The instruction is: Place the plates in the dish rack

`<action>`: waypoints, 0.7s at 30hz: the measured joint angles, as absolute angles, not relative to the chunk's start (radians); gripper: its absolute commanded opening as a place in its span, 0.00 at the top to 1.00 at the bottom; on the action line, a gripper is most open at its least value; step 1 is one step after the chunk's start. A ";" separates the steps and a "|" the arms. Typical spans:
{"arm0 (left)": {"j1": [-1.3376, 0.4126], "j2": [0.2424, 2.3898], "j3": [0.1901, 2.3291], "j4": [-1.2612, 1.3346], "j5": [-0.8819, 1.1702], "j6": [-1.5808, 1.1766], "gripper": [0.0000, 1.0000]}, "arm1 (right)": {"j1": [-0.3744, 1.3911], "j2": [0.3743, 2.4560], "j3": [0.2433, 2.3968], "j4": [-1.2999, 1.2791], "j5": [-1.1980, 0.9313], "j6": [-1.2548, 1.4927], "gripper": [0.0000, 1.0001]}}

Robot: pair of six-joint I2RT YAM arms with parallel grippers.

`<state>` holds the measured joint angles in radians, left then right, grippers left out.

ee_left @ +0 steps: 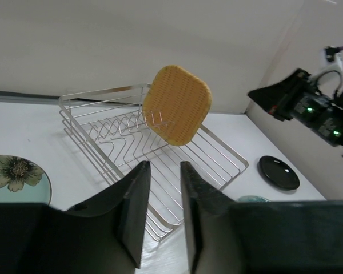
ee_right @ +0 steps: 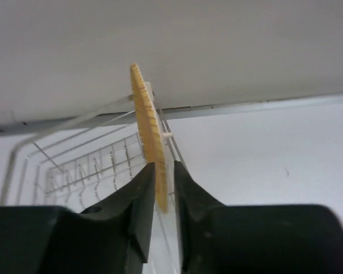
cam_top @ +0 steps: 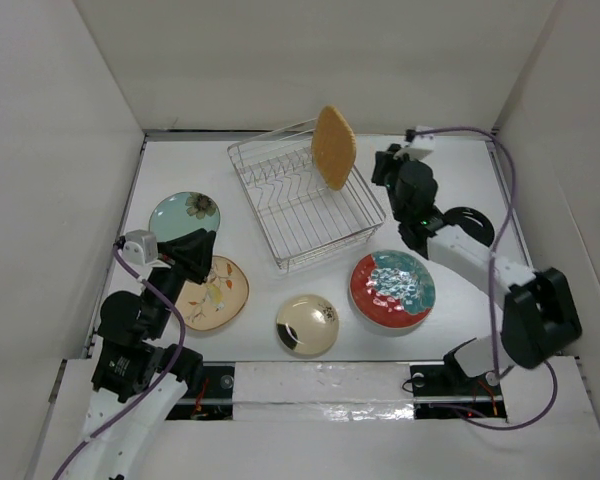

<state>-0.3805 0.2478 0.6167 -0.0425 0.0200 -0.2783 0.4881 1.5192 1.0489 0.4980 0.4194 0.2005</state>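
Currently, the orange plate (cam_top: 333, 147) stands tilted in the dish rack (cam_top: 295, 208); left pincer (ee_left: 164, 165) is narrowly parted and right pincer (ee_right: 163, 165) is shut, both empty.

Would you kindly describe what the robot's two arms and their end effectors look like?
Both arms have white links joined by black joint housings. The left arm and right arm each carry a purple cable looping alongside. The left end effector and right end effector are black, with two flat tapering fingers. Small green lights glow on the right arm.
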 measured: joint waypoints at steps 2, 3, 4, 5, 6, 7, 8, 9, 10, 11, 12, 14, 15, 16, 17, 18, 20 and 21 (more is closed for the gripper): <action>-0.381 0.239 0.617 -0.043 0.023 -0.279 0.91 | 0.463 1.377 0.953 0.451 0.421 0.297 1.00; -0.381 0.236 0.617 -0.043 0.025 -0.281 0.97 | 0.442 1.311 0.904 0.430 0.422 0.345 1.00; -0.381 0.230 0.617 -0.043 0.026 -0.281 1.00 | 0.419 1.249 0.851 0.407 0.416 0.389 1.00; -0.381 0.226 0.617 -0.043 0.027 -0.281 1.00 | 0.393 1.182 0.788 0.379 0.403 0.435 1.00; -0.381 0.221 0.617 -0.043 0.027 -0.281 1.00 | 0.363 1.120 0.723 0.348 0.389 0.480 1.00; -0.381 0.216 0.617 -0.043 0.026 -0.282 1.00 | 0.332 1.059 0.659 0.308 0.374 0.521 0.90; -0.381 0.211 0.617 -0.043 0.026 -0.282 1.00 | 0.303 1.001 0.600 0.252 0.356 0.560 0.81; -0.381 0.206 0.617 -0.043 0.026 -0.282 1.00 | 0.279 0.946 0.548 0.192 0.339 0.593 0.71; -0.381 0.200 0.617 -0.043 0.026 -0.282 1.00 | 0.257 0.899 0.507 0.132 0.321 0.622 0.61; -0.381 0.193 0.617 -0.043 0.026 -0.283 1.00 | 0.239 0.852 0.477 0.064 0.300 0.646 0.47; -0.381 0.186 0.617 -0.043 0.026 -0.285 0.99 | 0.223 0.807 0.453 -0.004 0.282 0.671 0.41; -0.381 0.172 0.617 -0.043 0.026 -0.287 0.94 | 0.203 0.728 0.421 -0.118 0.251 0.707 0.26; -0.381 0.166 0.617 -0.042 0.026 -0.287 0.91 | 0.191 0.696 0.409 -0.162 0.234 0.727 0.25; -0.381 0.160 0.617 -0.042 0.026 -0.289 0.89 | 0.178 0.672 0.398 -0.200 0.220 0.748 0.23; -0.381 0.153 0.617 -0.043 0.026 -0.289 0.88 | 0.164 0.662 0.385 -0.218 0.201 0.761 0.22; -0.381 0.148 0.617 -0.042 0.026 -0.290 0.85 | 0.147 0.661 0.372 -0.234 0.182 0.775 0.22; -0.380 0.138 0.617 -0.043 0.026 -0.290 0.84 | 0.126 0.709 0.355 -0.259 0.146 0.803 0.22; -0.381 0.134 0.617 -0.043 0.025 -0.291 0.83 | 0.117 0.754 0.354 -0.270 0.131 0.812 0.22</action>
